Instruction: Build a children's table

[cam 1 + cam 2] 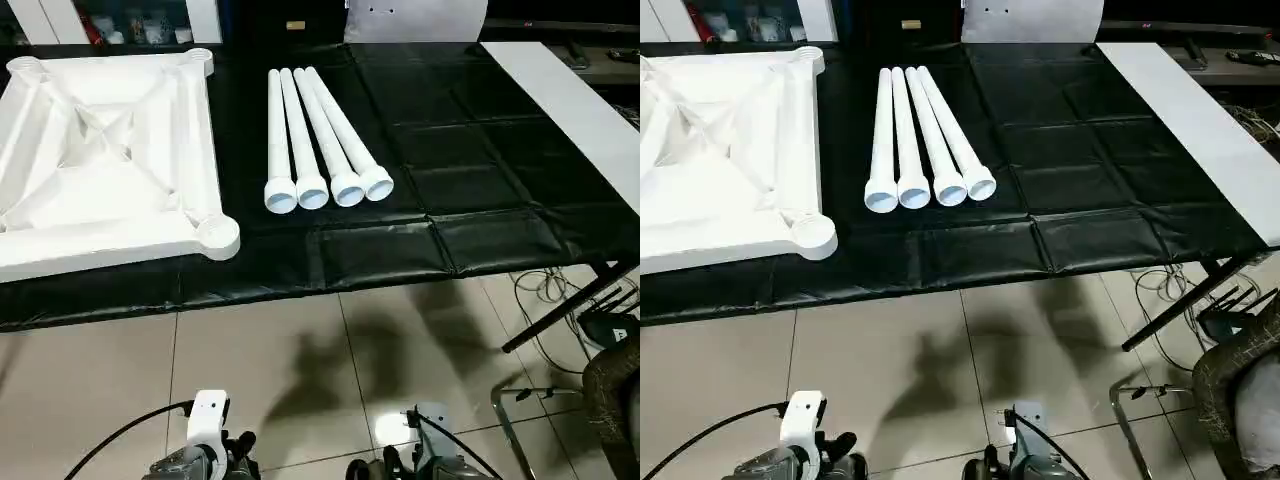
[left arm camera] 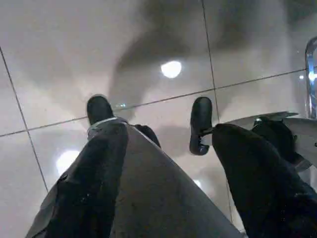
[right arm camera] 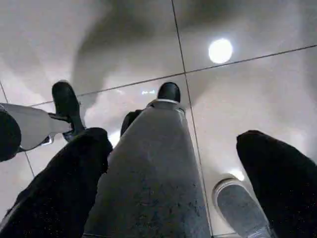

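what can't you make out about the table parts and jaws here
- Table top: its left side is cut off by the eye views' edge.
- Four legs: far tips too small to read.
- Left gripper and right gripper: the eye views' bottom edge hides the jaws.

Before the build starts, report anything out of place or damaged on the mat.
Nothing stands out. The top lies ribbed side up on the black mat, sockets showing, and the four legs lie side by side next to it, fanned slightly. No damage visible.
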